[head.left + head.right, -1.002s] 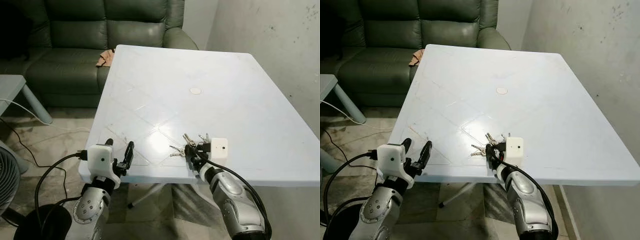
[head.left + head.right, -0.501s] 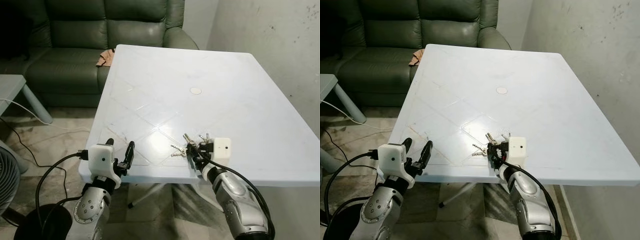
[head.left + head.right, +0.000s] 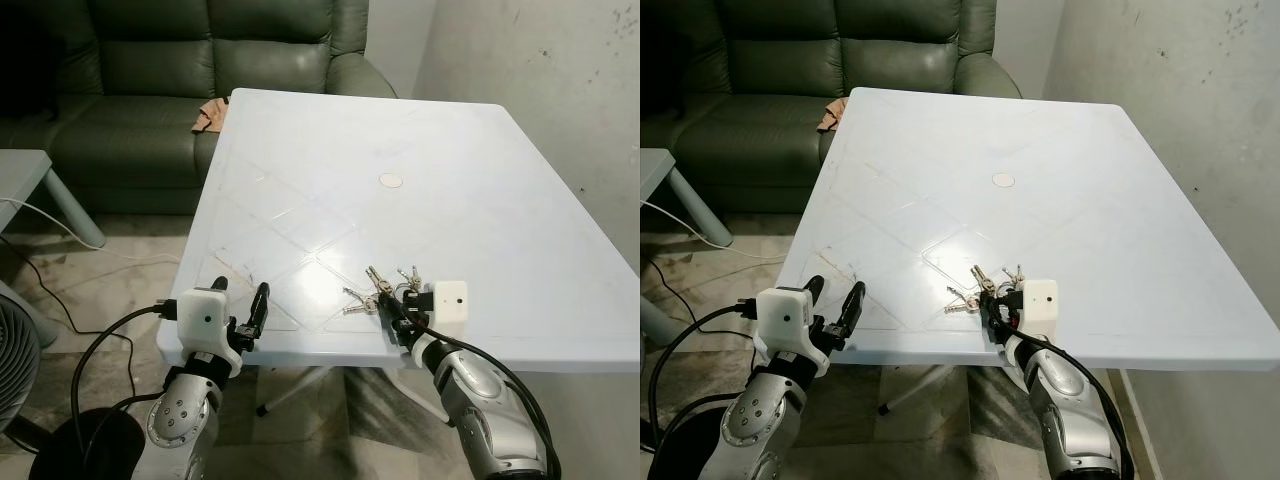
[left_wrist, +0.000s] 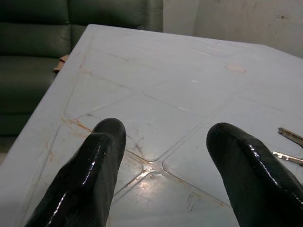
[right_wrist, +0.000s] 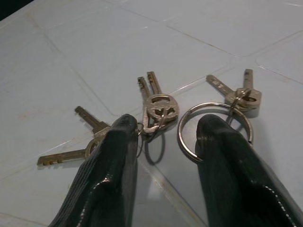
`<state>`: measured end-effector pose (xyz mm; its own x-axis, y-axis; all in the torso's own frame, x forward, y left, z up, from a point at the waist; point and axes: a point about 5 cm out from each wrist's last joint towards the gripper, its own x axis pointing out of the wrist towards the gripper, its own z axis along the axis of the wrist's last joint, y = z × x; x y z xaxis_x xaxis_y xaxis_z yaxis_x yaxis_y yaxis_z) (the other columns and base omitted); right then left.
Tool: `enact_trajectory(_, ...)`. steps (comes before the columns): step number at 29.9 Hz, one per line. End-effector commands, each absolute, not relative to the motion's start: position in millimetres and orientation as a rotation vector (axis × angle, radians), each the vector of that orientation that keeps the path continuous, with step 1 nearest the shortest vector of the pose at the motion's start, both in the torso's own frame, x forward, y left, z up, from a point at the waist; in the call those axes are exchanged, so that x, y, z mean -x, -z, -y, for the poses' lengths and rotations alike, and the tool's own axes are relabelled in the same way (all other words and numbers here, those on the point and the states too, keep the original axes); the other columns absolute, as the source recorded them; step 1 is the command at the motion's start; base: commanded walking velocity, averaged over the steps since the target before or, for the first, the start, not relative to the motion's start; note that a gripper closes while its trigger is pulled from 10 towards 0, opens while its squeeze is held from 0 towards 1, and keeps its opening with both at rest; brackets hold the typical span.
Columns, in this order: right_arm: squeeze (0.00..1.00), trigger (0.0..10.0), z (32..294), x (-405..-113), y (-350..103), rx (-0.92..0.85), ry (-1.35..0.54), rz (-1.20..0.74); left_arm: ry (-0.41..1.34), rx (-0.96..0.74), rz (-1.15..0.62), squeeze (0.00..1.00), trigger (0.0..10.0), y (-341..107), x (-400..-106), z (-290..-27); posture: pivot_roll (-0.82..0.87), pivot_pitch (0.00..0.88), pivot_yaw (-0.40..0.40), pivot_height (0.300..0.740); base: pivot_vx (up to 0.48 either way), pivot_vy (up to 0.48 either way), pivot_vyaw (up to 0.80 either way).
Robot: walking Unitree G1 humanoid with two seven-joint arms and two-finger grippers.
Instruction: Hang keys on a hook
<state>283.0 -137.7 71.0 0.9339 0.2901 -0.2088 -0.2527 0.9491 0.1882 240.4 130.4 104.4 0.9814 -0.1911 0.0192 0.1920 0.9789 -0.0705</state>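
White table (image 3: pixel 480 190) is carrying keys (image 5: pixel 156 111) near its 6 o'clock edge; right gripper (image 5: pixel 163 156) jaws are straddling them open, holding nothing, lining up to grab. Left gripper (image 4: pixel 170 165) is hanging open, idle.

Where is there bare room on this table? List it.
The table is bare from the sofa-side edge to the round cap, and along the wall side. It is crowded near the front edge: keys, right pincer.

No words, numbers or signs can be read — not on anything in these pictures.
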Motion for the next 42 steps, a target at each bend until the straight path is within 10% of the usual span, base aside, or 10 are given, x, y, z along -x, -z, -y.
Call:
enact_trajectory(1, 0.0, 6.3, 138, -281, -70, -0.16, -0.277, -0.245, 0.195, 0.063, 0.023, 0.0, 10.0, -108, -241, -130, -0.06, 0.068, -0.038, 0.74, 0.0, 0.0, 0.0)
enact_trajectory(6, 0.0, 4.7, 137, -281, -71, -0.163, -0.28, -0.239, 0.195, 0.061, 0.024, 0.0, 10.0, -109, -241, -129, -0.06, 0.068, -0.038, 0.74, 0.0, 0.0, 0.0)
enact_trajectory(14, 0.0, 4.9, 135, -281, -70, -0.17, -0.279, -0.243, 0.193, 0.062, 0.024, 0.0, 10.0, -109, -240, -129, -0.06, 0.07, -0.037, 0.74, 0.0, 0.0, 0.0)
enact_trajectory(17, 0.0, 2.4, 134, -280, -71, -0.17, -0.281, -0.241, 0.191, 0.06, 0.025, 0.0, 10.0, -109, -240, -129, -0.06, 0.071, -0.039, 0.74, 0.0, 0.0, 0.0)
enact_trajectory(22, 0.0, 2.3, 134, -280, -71, -0.171, -0.283, -0.238, 0.19, 0.061, 0.026, 0.0, 10.0, -109, -240, -130, -0.06, 0.071, -0.04, 0.74, 0.0, 0.0, 0.0)
enact_trajectory(27, 0.0, 0.0, 135, -280, -72, -0.17, -0.28, -0.237, 0.188, 0.065, 0.025, 0.0, 10.0, -109, -240, -129, -0.06, 0.072, -0.042, 0.74, 0.0, 0.0, 0.0)
enact_trajectory(42, 0.0, 0.0, 140, -286, -97, -0.246, -0.27, -0.028, 0.186, 0.064, 0.026, 0.0, 10.0, -109, -242, -129, -0.06, 0.068, -0.042, 0.74, 0.0, 0.0, 0.0)
